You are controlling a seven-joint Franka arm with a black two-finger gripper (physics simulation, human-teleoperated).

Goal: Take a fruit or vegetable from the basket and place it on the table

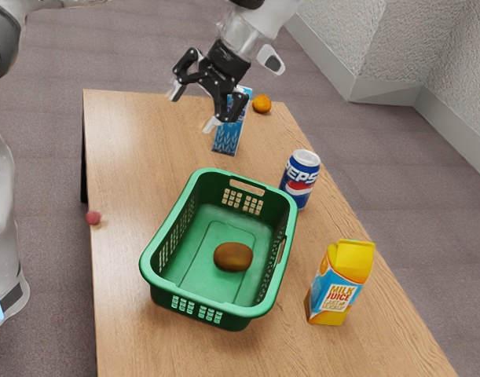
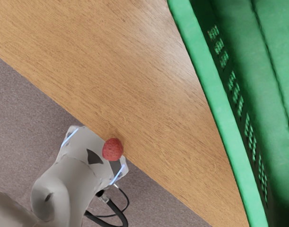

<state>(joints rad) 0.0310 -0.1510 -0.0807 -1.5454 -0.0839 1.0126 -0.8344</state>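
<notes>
Open tool [image 1: 193, 107] hovers, basket [image 1: 194, 298] holding perhaps a kiwi [image 1: 233, 257].

You face one table [image 1: 130, 157], one basket [image 1: 200, 301], one can [image 1: 300, 181], two cartons [image 1: 334, 289], one orange [image 1: 261, 104], one brown fruit [image 1: 233, 257] and one red ball [image 1: 93, 217].
</notes>
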